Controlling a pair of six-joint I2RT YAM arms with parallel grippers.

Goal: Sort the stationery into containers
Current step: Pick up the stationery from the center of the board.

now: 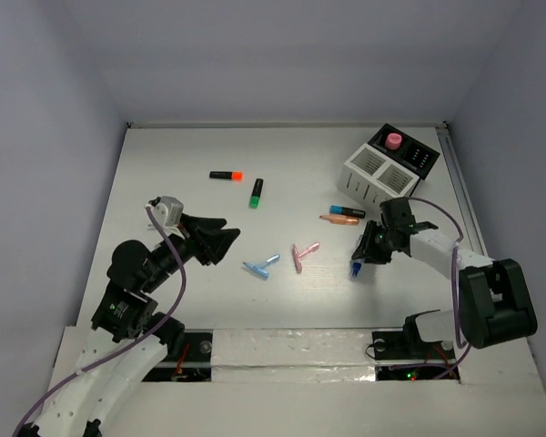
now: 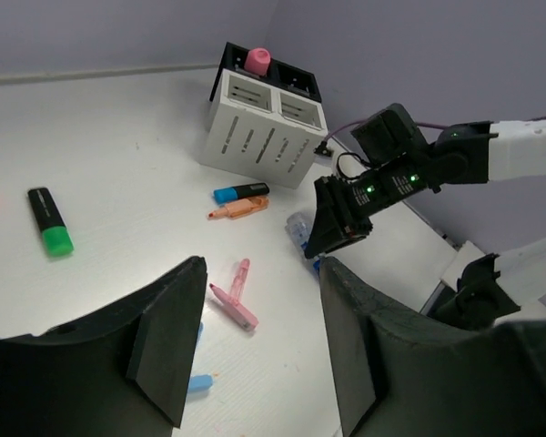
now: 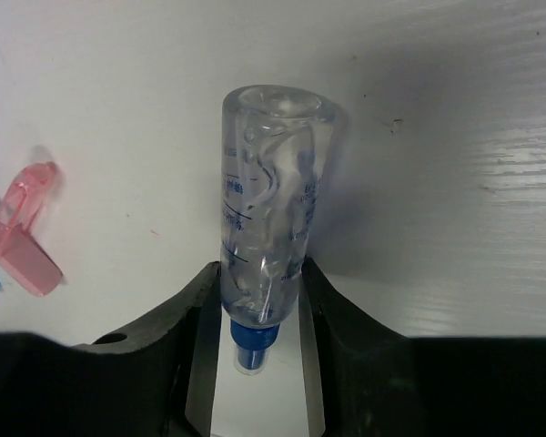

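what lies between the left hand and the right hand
In the top view, a blue T-shaped piece and a pink T-shaped piece lie there.

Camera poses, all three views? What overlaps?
Top external: high behind the robot, looking down on the table; the left gripper and right gripper show.
Left wrist: looks across the table past its own open fingers at the white slatted box and the right gripper.
Right wrist: looks down at the clear tube between its fingers.
Shared: the pink T-shaped piece, in all three.

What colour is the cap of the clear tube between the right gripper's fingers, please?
Blue. The cap of the clear tube shows best in the right wrist view.
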